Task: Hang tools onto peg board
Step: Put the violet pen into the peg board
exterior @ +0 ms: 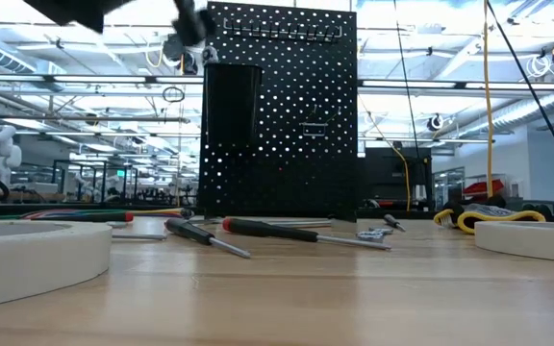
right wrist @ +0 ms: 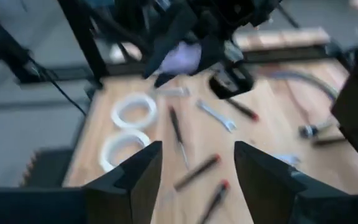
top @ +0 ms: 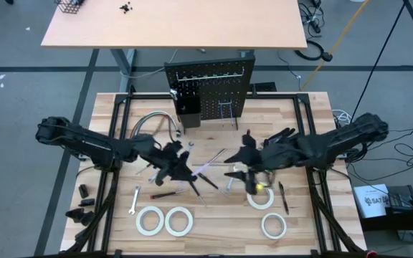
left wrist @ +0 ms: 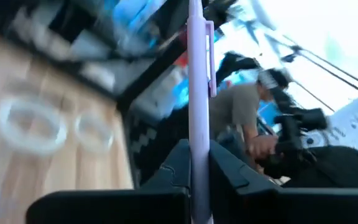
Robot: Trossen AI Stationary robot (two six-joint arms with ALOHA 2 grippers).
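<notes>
1. Wooden desk (top: 300, 122) of pale planks carries everything, with both dark arms reaching in toward its middle.
2. Black peg board (top: 210, 89) stands upright at the desk's far edge, a small black bin (top: 188, 106) fixed to its face; in the low view it fills the centre.
3. White tape rolls lie along the near edge: a touching pair (top: 165, 221) on the left, two more (top: 267, 211) on the right.
4. Left gripper (top: 192, 172) hangs over the desk's middle, clenched on a slim lilac rod (left wrist: 196, 93) (which tool it is I cannot tell) that stands straight up between its fingers in the left wrist view.
5. Right gripper (top: 244, 170) hovers just beside it, released, its fingers (right wrist: 135, 177) spread with nothing between them.
6. Red-collared screwdrivers (exterior: 301, 232) lie flat in front of the peg board.
7. A silver wrench (top: 135, 201) rests near the left tape rolls.
</notes>
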